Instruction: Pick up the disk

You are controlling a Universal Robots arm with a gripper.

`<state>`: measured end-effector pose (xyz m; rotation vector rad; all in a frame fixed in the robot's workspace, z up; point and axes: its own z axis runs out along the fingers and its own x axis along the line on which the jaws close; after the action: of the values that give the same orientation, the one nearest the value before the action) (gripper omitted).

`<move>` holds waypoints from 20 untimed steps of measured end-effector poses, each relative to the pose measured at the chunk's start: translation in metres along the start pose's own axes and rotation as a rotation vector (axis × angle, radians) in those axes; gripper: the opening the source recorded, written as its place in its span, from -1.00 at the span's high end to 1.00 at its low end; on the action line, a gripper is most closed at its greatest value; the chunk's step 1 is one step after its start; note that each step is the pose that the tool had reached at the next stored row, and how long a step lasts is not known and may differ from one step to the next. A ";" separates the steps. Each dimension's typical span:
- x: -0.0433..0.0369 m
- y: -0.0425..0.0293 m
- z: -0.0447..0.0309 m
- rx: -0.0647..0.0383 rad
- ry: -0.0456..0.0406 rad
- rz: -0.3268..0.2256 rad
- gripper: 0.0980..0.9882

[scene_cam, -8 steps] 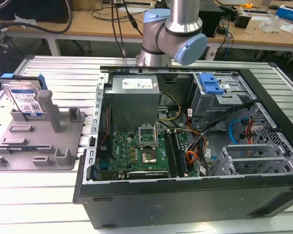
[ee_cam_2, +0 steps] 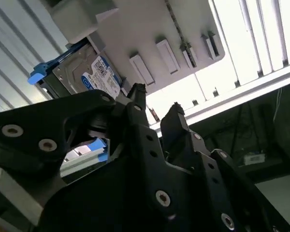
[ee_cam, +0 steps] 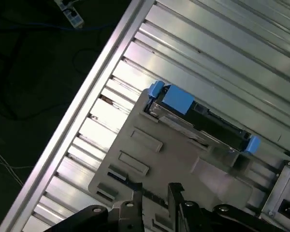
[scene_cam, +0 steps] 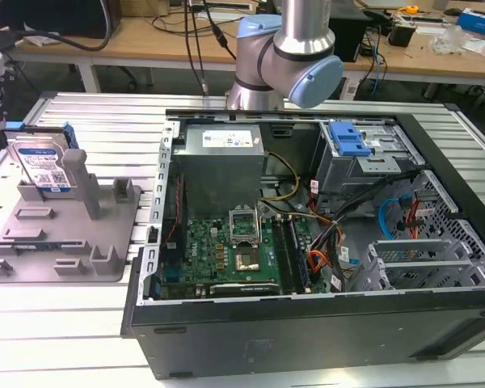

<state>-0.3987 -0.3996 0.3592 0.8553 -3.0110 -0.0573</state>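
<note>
Pincer (ee_cam_2: 156, 104) is spread and empty in the second wrist view, clear of the disk (ee_cam_2: 94, 75). In the first wrist view, square yourself to its upper edge. In the exterior view it stands upright in the fixture (scene_cam: 65, 234), by the tabletop's (scene_cam: 65, 323) edge on the exterior view's left.

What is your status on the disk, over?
Gripper open, empty, clear of disk. Disk upright in fixture. Post right by it.

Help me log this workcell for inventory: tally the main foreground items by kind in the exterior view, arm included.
Hard drive: 1
Grey fixture: 1
Open computer case: 1
Robot arm: 1
Total: 4
</note>
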 end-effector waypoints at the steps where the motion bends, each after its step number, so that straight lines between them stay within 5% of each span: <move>1: 0.0000 0.0000 0.0002 0.000 0.0017 -0.045 0.29; 3: 0.0000 0.0000 0.0006 0.000 0.0039 -0.103 0.00; 11: 0.0000 -0.0001 0.0016 0.001 0.0089 -0.274 0.00; 14: 0.0000 -0.0001 0.0023 0.004 0.0110 -0.394 0.00; 20: 0.0000 -0.0001 0.0036 0.007 0.0136 -0.540 0.00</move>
<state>-0.3987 -0.3996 0.3557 1.6278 -2.6727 -0.0438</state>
